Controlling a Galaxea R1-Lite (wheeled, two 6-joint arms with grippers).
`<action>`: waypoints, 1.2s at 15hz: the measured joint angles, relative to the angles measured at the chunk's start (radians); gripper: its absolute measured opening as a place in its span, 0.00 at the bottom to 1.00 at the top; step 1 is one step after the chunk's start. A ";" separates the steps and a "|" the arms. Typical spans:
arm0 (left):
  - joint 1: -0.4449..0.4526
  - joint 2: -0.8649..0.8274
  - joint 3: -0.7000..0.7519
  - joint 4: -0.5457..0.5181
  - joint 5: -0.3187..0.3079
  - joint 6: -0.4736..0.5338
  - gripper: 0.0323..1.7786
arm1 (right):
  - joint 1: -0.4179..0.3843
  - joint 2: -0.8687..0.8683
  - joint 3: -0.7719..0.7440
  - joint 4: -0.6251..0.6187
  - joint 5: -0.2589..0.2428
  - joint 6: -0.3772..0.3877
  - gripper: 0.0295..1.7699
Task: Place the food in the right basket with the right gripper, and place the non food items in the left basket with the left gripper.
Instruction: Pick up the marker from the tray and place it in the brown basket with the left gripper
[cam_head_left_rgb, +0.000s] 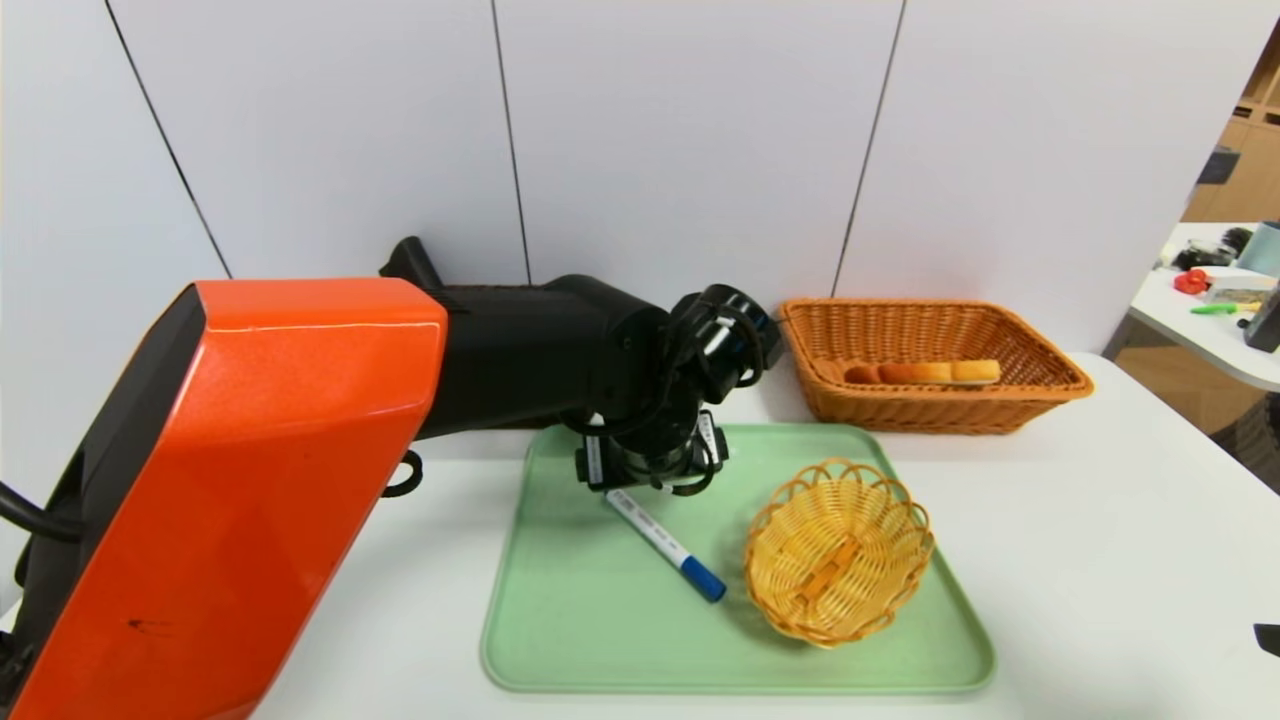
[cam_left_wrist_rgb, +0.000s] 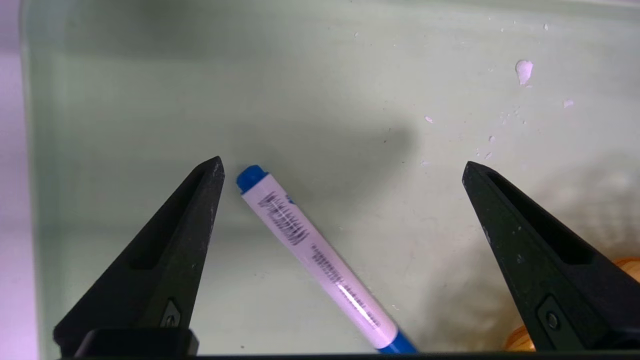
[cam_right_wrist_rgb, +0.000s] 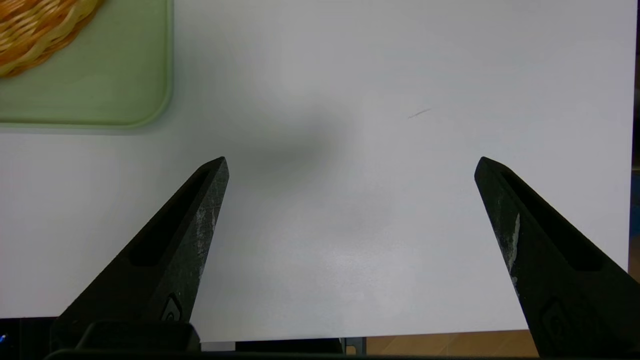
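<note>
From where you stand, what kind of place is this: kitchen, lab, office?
Probably a robot test lab or office room, not a kitchen. A plain white table stands against bare white wall panels, with a sorting setup of green tray and orange basket. Another cluttered white table stands off to the right.

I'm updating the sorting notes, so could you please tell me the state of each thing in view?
Marker: capped, flat on the tray, not held.
Bread: in the orange basket.
Round basket: empty, tilted on the tray.
Left hand: open above the marker.
Right hand: open, empty, above the table.
</note>
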 joint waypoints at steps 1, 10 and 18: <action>0.001 -0.001 0.000 0.021 -0.012 -0.058 0.95 | 0.000 0.000 0.004 0.000 0.000 0.000 0.96; 0.054 -0.087 0.001 0.273 -0.221 -0.389 0.95 | 0.000 -0.024 0.047 0.000 0.001 0.021 0.96; 0.022 -0.089 0.001 0.266 -0.280 -0.491 0.95 | 0.000 -0.047 0.077 0.000 0.002 0.025 0.96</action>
